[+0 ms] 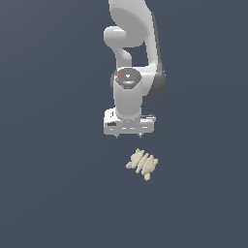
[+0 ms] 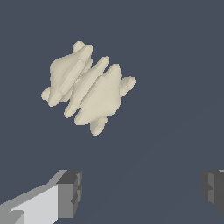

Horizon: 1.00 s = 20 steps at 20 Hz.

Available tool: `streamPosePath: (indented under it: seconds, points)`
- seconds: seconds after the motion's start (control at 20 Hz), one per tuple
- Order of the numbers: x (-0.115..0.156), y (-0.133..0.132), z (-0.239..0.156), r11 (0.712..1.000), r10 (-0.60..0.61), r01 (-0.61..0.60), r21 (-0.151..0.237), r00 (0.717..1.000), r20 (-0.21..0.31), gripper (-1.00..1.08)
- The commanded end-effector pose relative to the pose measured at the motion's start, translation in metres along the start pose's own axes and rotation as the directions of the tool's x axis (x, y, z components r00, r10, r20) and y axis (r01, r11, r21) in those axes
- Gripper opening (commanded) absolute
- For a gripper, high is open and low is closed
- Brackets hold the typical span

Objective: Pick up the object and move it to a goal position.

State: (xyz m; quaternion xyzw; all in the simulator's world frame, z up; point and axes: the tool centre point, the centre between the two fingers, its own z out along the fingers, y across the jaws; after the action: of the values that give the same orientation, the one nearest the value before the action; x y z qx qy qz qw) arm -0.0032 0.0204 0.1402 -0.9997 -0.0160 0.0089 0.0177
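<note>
The gripper [image 1: 128, 136] hangs wide open and empty near the ridged, knobby cream object [image 1: 142, 164].

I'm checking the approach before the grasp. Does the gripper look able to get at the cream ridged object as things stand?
Probably yes: the gripper is open and the object lies apart from it, with nothing between them.

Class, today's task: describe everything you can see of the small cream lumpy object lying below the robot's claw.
The cream-beige object is a small, matte, lumpy piece with parallel ridges across its middle and rounded knobs sticking out at its ends and sides. It looks moulded, like a tiny figurine. It lies flat on the dark grey surface, its ridges running diagonally in the exterior view. Nothing touches it: the open claw hangs above it, offset toward the exterior view's left.
</note>
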Motion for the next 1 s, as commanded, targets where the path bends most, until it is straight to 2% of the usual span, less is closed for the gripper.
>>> streamPosePath:
  seconds: [0.0,0.2,0.45,0.7,0.95]
  points:
    - [0.001,-0.002,0.004,1.0,0.005,-0.005,0.024,1.0,-0.002,1.08]
    - [0.004,-0.007,0.013,0.997,0.018,-0.017,0.08,1.0,-0.008,1.08]
    - [0.009,-0.014,0.027,0.984,0.046,-0.041,0.174,0.999,-0.021,1.08]
    - [0.015,-0.021,0.042,0.957,0.09,-0.076,0.281,0.995,-0.038,1.08]
    - [0.022,-0.026,0.054,0.917,0.147,-0.115,0.382,0.988,-0.056,1.08]
